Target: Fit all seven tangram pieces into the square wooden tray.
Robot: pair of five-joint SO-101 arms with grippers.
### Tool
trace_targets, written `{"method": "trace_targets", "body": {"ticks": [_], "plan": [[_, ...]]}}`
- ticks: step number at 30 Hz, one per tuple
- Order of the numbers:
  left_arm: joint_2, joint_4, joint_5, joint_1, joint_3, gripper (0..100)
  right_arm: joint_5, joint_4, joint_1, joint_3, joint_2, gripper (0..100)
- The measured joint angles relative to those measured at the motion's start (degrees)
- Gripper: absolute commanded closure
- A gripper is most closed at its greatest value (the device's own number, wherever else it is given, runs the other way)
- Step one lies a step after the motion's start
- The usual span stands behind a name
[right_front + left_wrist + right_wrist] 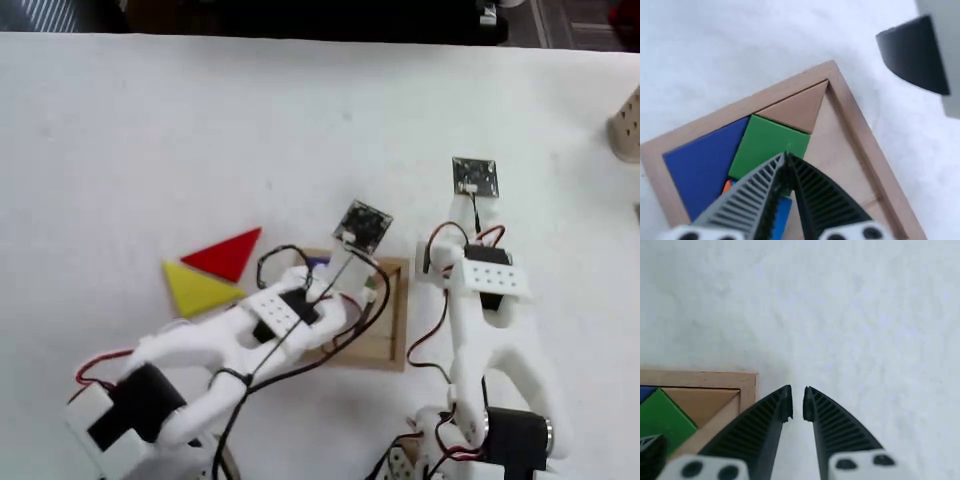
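Observation:
The square wooden tray (850,107) holds a large blue piece (702,160), a green square (770,145), a wood-coloured triangle (797,107) in its corner, and slivers of orange and light blue by my fingers. My left gripper (786,159) is shut, its tips over the green square and nothing between them. Part of the tray floor (840,150) is bare. A red triangle (225,253) and a yellow triangle (195,288) lie on the table left of the tray (395,320). My right gripper (797,405) hangs just outside the tray's corner (747,380), fingers almost together and empty.
The left arm (250,330) covers most of the tray in the high view. The right arm (485,290) stands just right of the tray. A round beige holder with holes in its side sits at the table's right edge. White table stretches behind the tray.

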Motion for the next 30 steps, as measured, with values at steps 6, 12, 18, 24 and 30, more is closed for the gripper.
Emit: {"method": "trace_targets", "body": {"ticks": [6, 12, 18, 24, 30], "plan": [[0.0, 0.1, 0.1, -1.4, -1.8, 98, 0.0, 0.0, 0.0, 0.0, 0.0, 95.2], [-1.8, 0.1, 0.1, -1.5, -1.9, 98, 0.0, 0.0, 0.0, 0.0, 0.0, 95.1], [-7.5, 0.1, 0.1, 4.0, 2.3, 98, 0.0, 0.0, 0.0, 0.0, 0.0, 95.1], [-1.8, -0.2, 0.1, 7.1, 1.3, 98, 0.0, 0.0, 0.0, 0.0, 0.0, 95.3], [3.9, 1.4, 3.1, 3.7, -4.1, 98, 0.0, 0.0, 0.0, 0.0, 0.0, 95.3]]}}
